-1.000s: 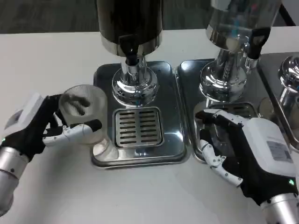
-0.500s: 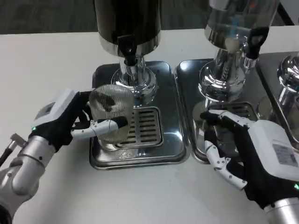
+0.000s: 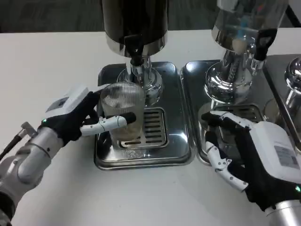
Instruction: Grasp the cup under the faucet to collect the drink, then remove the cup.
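The top edge cuts off the dark dispenser (image 3: 135, 23) and the clear dispenser (image 3: 247, 21), so their upper parts are not visible. A third chrome stand (image 3: 294, 77) is cut by the right edge, and the forearm behind the right hand (image 3: 251, 157) leaves at the bottom right corner. The left hand (image 3: 80, 117) covers the near side of the cup (image 3: 123, 110), and whether the cup has drink inside cannot be told.

Nothing legible; the label on the right hand (image 3: 263, 160) is too blurred to read.
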